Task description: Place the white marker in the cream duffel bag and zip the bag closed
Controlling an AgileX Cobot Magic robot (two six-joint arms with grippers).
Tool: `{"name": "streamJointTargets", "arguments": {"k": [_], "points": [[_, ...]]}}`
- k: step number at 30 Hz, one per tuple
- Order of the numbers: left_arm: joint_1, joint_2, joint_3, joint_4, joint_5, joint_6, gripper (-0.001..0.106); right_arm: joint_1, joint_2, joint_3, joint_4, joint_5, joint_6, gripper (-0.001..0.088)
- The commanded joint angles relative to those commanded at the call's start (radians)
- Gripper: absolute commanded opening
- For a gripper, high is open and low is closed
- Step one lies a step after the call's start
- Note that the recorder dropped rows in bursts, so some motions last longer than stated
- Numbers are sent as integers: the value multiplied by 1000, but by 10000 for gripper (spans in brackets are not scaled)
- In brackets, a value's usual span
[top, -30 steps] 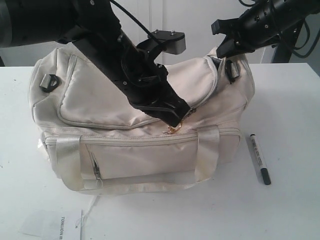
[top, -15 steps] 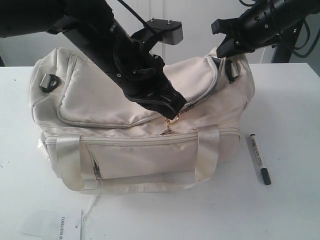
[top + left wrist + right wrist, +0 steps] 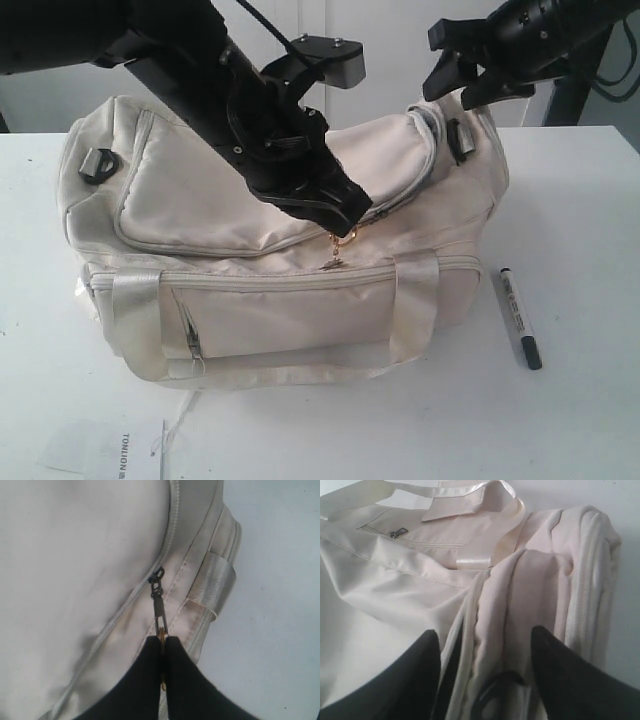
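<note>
Right jaws have sprung open off the soft cream duffel bag (image 3: 200,200); left jaws pinch its gold charm (image 3: 344,238).

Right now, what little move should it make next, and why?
Probably the open right gripper should take a new hold on the right end of the cream duffel bag, while the left stays still, shut on the zip charm: the white marker lies outside on the table.

A white paper tag (image 3: 105,446) reads "TONLION", running sideways; the printing on the white marker (image 3: 519,316) is too small to read.
</note>
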Motion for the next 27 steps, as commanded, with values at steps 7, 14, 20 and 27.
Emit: {"name": "streamJointTargets", "arguments": {"k": [7, 14, 20, 27], "points": [[0, 0, 0, 0, -5, 0, 0, 3, -142, 123, 1, 59, 64, 534], [0, 0, 0, 0, 2, -26, 0, 3, -262, 283, 33, 2, 89, 534], [0, 0, 0, 0, 17, -51, 0, 3, -342, 445, 119, -127, 81, 534], [0, 0, 0, 0, 13, -75, 0, 35, -362, 562, 227, -241, 26, 534]]}}
